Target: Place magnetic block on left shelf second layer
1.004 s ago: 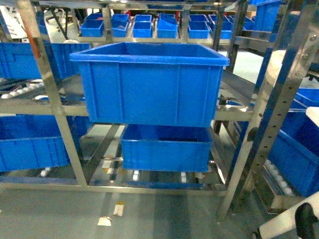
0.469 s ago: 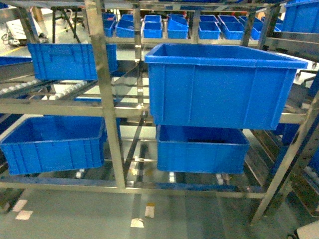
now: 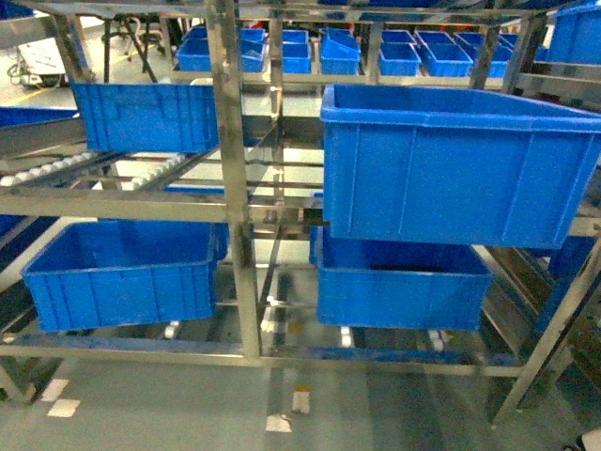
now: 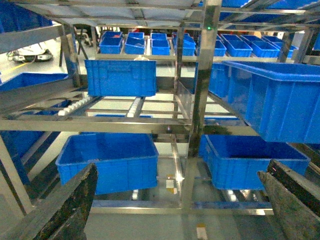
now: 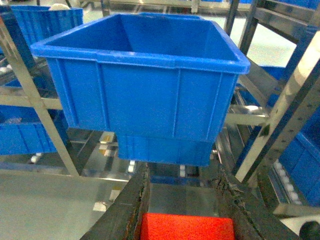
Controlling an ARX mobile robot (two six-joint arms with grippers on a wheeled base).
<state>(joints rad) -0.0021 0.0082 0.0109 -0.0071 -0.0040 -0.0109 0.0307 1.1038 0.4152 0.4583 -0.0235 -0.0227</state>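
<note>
Right gripper (image 5: 186, 200) clamping the red magnetic block (image 5: 187, 227) between both fingers, hovering low in front of a big blue crate (image 5: 142, 75), left gripper (image 4: 175, 200) hanging wide open and gripping nothing, facing the left shelf second layer (image 4: 95, 125).

On the left shelf second layer (image 3: 113, 202), the roller rails (image 3: 141, 174) lie bare in front of a blue crate (image 3: 141, 117) set toward the back, leaving open room above them. A perforated steel upright (image 3: 235, 178) divides this bay from the right one, where a large deep blue crate (image 3: 451, 164) fills nearly the whole width. Its open top (image 5: 160, 35) is unobstructed. Below, lower crates (image 3: 122, 272) occupy both bays.
</note>
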